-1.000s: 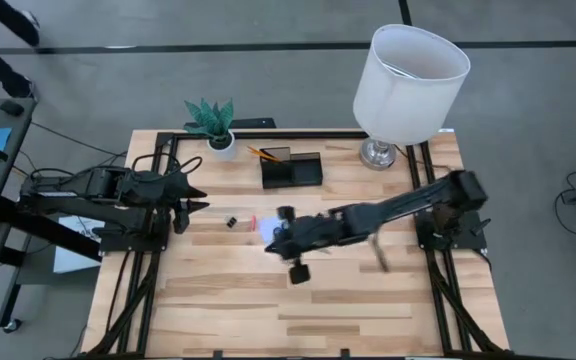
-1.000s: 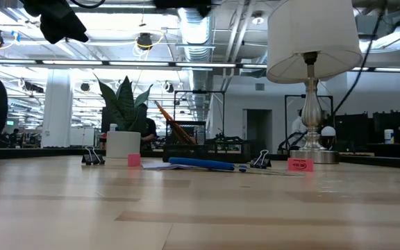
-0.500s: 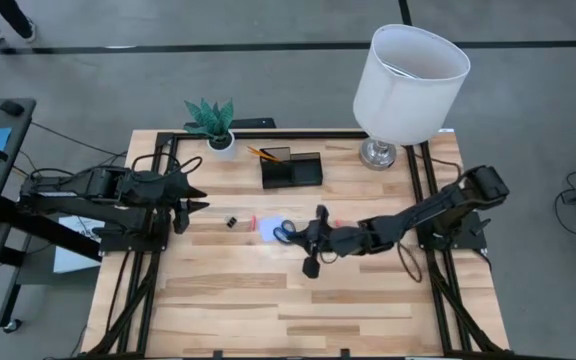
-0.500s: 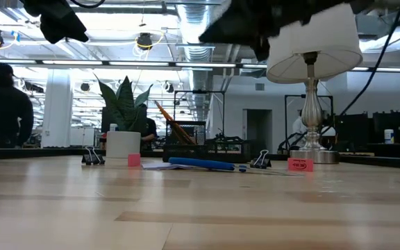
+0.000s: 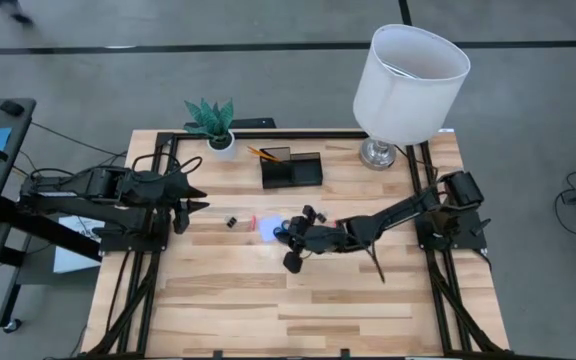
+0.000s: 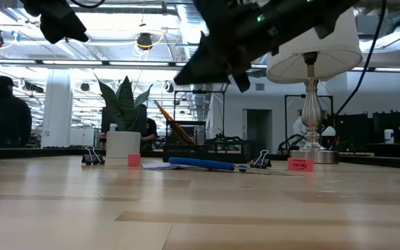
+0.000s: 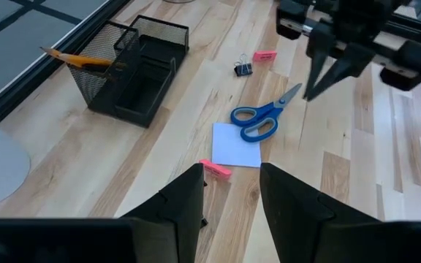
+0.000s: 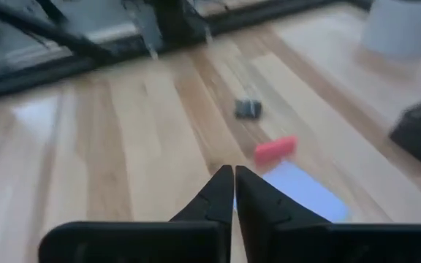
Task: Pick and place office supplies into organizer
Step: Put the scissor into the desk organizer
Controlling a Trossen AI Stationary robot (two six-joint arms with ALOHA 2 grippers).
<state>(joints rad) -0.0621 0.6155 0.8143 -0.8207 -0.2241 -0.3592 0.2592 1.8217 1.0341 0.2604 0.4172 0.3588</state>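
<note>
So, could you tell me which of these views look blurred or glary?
Right wrist view: soft throughout, the binder clip and red bit smeared. Low view: ceiling lights glare, the right arm a dark silhouette. Left wrist view: sharp on the scissors.

A pale wooden plank worktop (image 5: 228, 300) carries a black mesh organizer (image 7: 134, 69), a potted plant (image 5: 214, 125) and a white-shaded lamp (image 5: 408, 75) along its far edge. Mid-worktop lie blue-handled scissors (image 7: 263, 119) overlapping a pale square note pad (image 7: 236, 145), two small red bits (image 7: 215, 169) (image 7: 265, 56) and black binder clips (image 7: 243, 69) (image 5: 231, 221).
</note>
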